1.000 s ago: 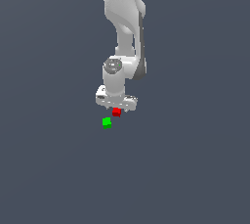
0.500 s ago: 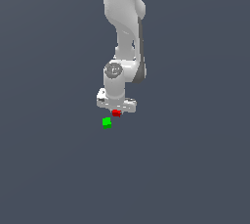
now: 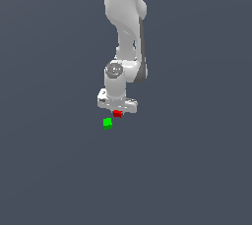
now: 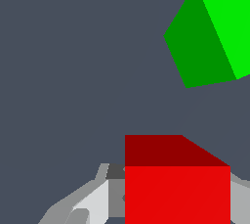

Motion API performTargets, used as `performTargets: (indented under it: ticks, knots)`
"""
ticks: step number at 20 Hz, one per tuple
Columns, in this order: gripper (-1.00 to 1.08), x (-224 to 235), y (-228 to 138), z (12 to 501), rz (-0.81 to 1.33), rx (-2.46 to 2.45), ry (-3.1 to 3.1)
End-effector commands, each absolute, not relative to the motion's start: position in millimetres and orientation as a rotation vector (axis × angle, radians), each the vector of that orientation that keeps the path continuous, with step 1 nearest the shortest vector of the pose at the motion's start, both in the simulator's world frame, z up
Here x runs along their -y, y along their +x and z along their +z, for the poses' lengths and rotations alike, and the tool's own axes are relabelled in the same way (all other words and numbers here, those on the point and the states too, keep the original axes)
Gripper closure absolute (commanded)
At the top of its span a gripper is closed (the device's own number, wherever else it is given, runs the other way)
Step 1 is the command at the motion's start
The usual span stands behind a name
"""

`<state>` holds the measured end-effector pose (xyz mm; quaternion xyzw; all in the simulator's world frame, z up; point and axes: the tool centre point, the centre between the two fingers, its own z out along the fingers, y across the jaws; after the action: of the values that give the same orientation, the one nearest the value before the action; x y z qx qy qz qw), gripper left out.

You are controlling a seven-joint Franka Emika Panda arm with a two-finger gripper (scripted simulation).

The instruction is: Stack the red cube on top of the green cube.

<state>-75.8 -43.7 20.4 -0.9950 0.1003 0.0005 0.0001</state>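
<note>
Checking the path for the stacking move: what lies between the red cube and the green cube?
Nothing. In both views only bare grey floor separates the red cube from the green cube.

**Non-task surroundings**

You see only one non-task element: a flat, uniform slate-grey surface (image 3: 197, 170) that fills the exterior view from left to right and near to far. In the wrist view, the same plain grey surface (image 4: 73, 71) shows no markings or texture.
</note>
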Motion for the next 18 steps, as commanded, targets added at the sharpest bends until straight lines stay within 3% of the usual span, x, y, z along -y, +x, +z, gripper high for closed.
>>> performTargets:
  ticks: [1,18]
  knots:
    - [1.08,43.8,-75.5,22.7,0.0,-0.315,-3.126]
    - [1.08,43.7,-76.4,108.0,0.0,-0.315,-3.126]
